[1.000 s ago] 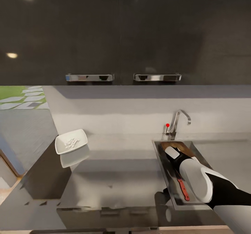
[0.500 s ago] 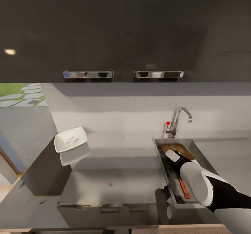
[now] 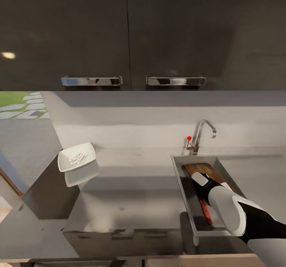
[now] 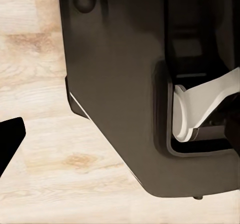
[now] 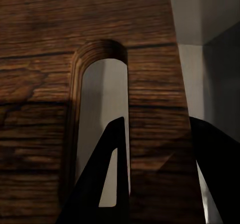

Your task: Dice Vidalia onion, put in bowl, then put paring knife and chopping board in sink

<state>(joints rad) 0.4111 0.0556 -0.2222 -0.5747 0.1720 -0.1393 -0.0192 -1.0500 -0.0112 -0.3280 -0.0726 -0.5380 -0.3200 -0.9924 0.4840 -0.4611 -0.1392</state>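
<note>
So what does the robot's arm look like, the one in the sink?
The right arm has a smooth white rounded shell, a black section behind it nearer the robot's body and a small white block further along. The gripper's fingers are thin, black and pointed, each with a triangular cut-out.

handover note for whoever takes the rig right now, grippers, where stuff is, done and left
Right gripper: in the sink, fingers either side of the board's handle-slot edge; grip not certain.
Left gripper: state can't be told.
Knife: in the sink, beside the right arm.
Bowl: on the countertop, holding diced onion.
Done: dicing, bowl, knife.
Left: make sure the board is released, withdraw the arm.
</note>
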